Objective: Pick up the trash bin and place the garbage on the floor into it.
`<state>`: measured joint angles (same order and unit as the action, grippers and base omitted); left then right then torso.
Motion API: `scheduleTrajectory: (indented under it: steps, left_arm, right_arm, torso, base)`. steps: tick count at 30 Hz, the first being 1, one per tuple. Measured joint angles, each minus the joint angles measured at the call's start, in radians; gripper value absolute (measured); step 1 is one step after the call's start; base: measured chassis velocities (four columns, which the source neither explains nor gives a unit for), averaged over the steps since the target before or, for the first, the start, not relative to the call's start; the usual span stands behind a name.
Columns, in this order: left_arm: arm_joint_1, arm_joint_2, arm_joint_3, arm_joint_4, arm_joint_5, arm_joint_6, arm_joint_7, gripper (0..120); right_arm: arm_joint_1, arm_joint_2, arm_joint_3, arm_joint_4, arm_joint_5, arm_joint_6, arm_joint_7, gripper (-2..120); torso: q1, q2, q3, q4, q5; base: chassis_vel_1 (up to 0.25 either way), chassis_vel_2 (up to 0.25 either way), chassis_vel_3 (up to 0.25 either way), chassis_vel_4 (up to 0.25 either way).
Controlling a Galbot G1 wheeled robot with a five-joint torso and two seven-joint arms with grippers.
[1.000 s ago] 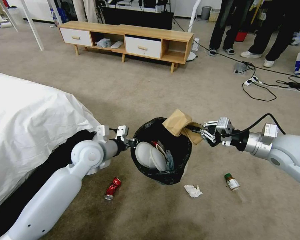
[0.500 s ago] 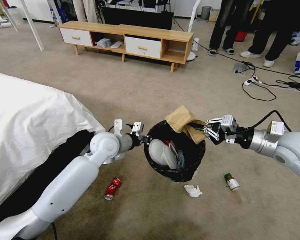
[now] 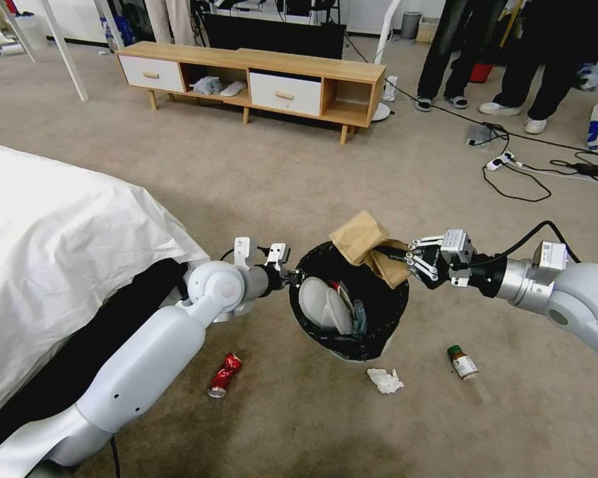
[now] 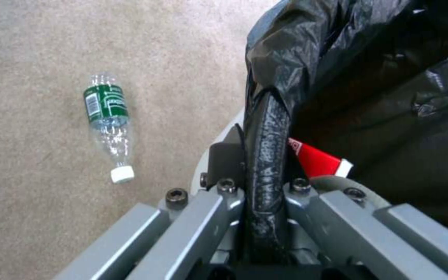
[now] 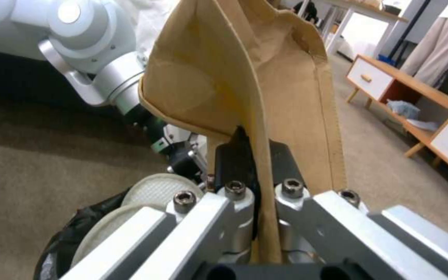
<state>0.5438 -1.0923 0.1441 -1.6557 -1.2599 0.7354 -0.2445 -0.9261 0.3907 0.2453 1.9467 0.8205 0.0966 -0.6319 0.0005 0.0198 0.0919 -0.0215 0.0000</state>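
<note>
- The right gripper has its jaws clamped on the brown paper bag, pinching a folded edge; the right wrist view shows the paper sandwiched between the two pads.
- The bag's bulk extends from the jaws toward the robot's left and hangs over the far right part of the trash bin rim. Its long axis runs roughly along the gripper's reach. Judgement: part of the bag lies above the opening, part above the rim, so a release here risks the bag catching on the edge.
- The left gripper has its jaws closed on the bin's left rim, with the black liner trapped between the pads. The bin is held off the floor, tilted.
- Inside the bin: white disc-shaped items and a red wrapper.
- On the floor below: a crushed red can, a white tissue and a brown-drink bottle. A clear bottle with green label lies beside the bin in the left wrist view.
- A bed with a white sheet stands just beside the left arm.
</note>
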Motion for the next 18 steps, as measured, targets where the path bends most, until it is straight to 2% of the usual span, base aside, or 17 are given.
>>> scheduleTrajectory:
  steps: [18]
  left_arm:
    - [-0.001,-0.004,-0.006,0.000,0.004,0.000,0.008,2]
  right_arm:
    - [0.003,0.019,-0.041,-0.022,-0.015,0.000,0.004,0]
  torso:
    - [0.000,0.000,0.000,0.0000,0.0000]
  base:
    - [0.000,0.000,0.000,0.000]
